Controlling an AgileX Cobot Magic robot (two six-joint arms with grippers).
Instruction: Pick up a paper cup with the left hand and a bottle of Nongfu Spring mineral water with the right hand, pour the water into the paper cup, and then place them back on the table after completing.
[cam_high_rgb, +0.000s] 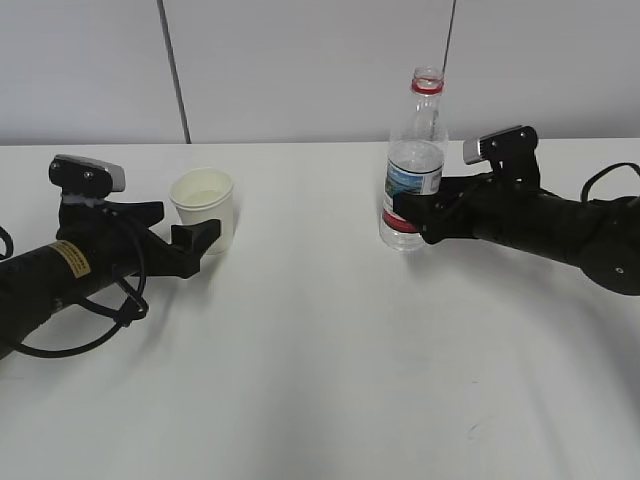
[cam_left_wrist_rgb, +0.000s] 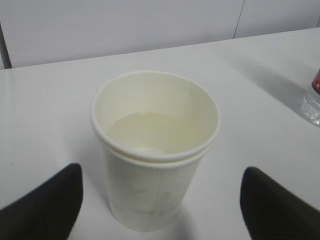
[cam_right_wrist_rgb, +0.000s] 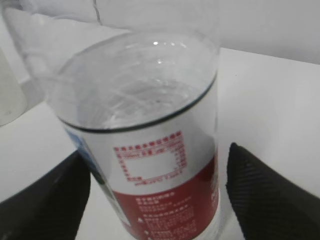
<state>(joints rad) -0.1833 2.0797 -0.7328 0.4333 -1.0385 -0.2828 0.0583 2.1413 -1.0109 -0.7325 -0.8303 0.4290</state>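
Observation:
A white paper cup (cam_high_rgb: 203, 207) stands upright on the white table (cam_high_rgb: 320, 360), with clear water (cam_left_wrist_rgb: 150, 131) in it. My left gripper (cam_high_rgb: 200, 238) is open, its black fingers (cam_left_wrist_rgb: 47, 205) on either side of the cup (cam_left_wrist_rgb: 152, 150) with clear gaps. An uncapped Nongfu Spring bottle (cam_high_rgb: 413, 160) with a red and white label stands on the table to the right. My right gripper (cam_high_rgb: 408, 215) is open around its lower body. In the right wrist view the bottle (cam_right_wrist_rgb: 150, 150) sits between the fingers (cam_right_wrist_rgb: 270, 200), with narrow gaps on both sides.
A grey panelled wall (cam_high_rgb: 300, 60) runs behind the table's far edge. A black cable loop (cam_high_rgb: 95, 330) hangs under my left arm. The bottle's base shows at the right edge of the left wrist view (cam_left_wrist_rgb: 312, 102).

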